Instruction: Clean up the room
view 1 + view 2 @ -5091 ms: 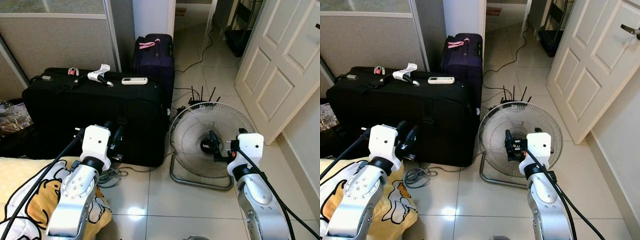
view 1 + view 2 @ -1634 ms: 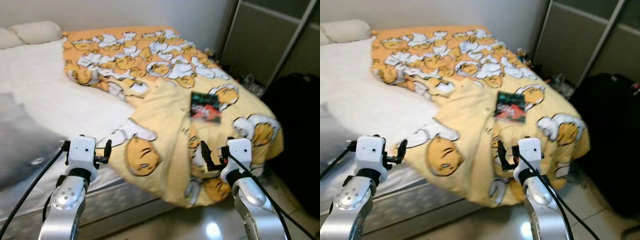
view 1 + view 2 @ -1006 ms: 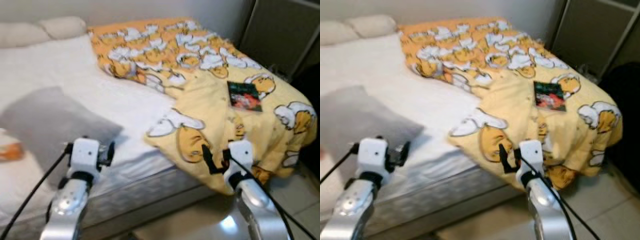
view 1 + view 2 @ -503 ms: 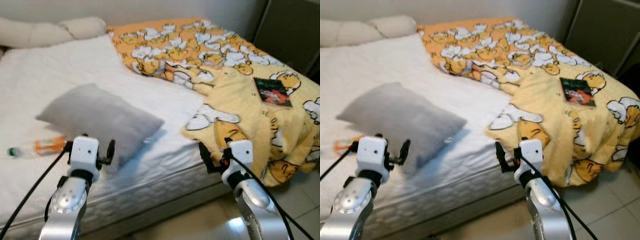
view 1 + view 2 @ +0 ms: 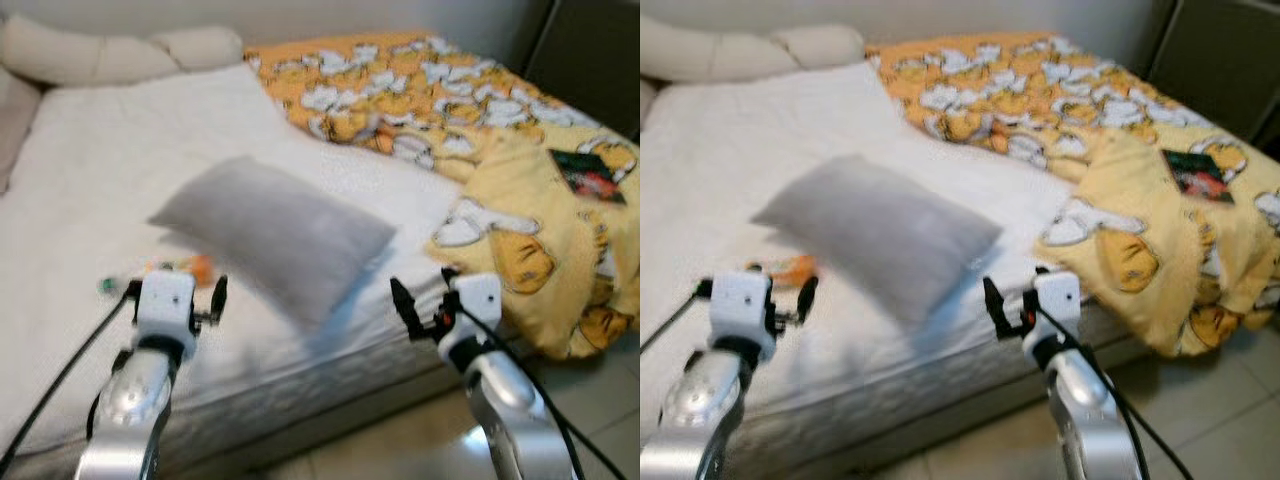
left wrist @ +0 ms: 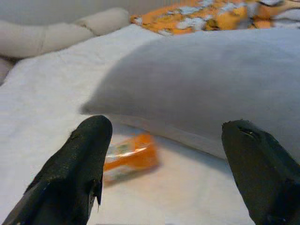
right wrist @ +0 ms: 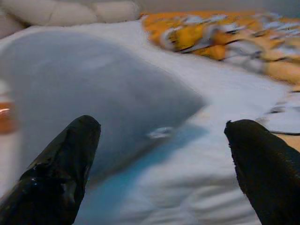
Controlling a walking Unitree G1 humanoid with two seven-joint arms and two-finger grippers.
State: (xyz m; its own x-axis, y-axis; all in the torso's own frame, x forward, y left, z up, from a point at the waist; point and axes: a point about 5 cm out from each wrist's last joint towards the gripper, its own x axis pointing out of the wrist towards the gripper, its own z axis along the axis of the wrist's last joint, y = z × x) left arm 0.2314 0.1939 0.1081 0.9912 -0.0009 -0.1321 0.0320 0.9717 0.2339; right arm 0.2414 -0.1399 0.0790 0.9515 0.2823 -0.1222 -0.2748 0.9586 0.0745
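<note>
White bedding covers the bed (image 5: 120, 170) in front of me, its mattress edge running across just beyond my two raised arms, with pale tile floor (image 5: 1200, 400) showing past the bed's right corner. Two cream pillows (image 5: 110, 55) lie along the headboard end. On the far right half of the bed a yellow-and-orange cartoon-print blanket (image 5: 450, 95) is bunched up and spills over the mattress corner, and a small dark book (image 5: 590, 177) rests flat on top of it near the right edge. A grey pillow (image 5: 275, 230) lies slanted across the middle of the sheet. Just beside its near-left corner, with a strip of sheet between, lies a small bottle with an orange label (image 6: 129, 157) on its side on the sheet. My left gripper (image 6: 168, 173) hovers low over the mattress with its two black fingers spread wide and holding nothing; in the left wrist view the bottle sits ahead of me, nearer the left-hand finger (image 6: 77, 168), with clear sheet between us, so I am not touching it. My right gripper (image 7: 161, 164) also has its fingers parted and empty, held above the mattress edge and aimed at the grey pillow's near end, with the blanket beyond it. The head views are somewhat blurred.
</note>
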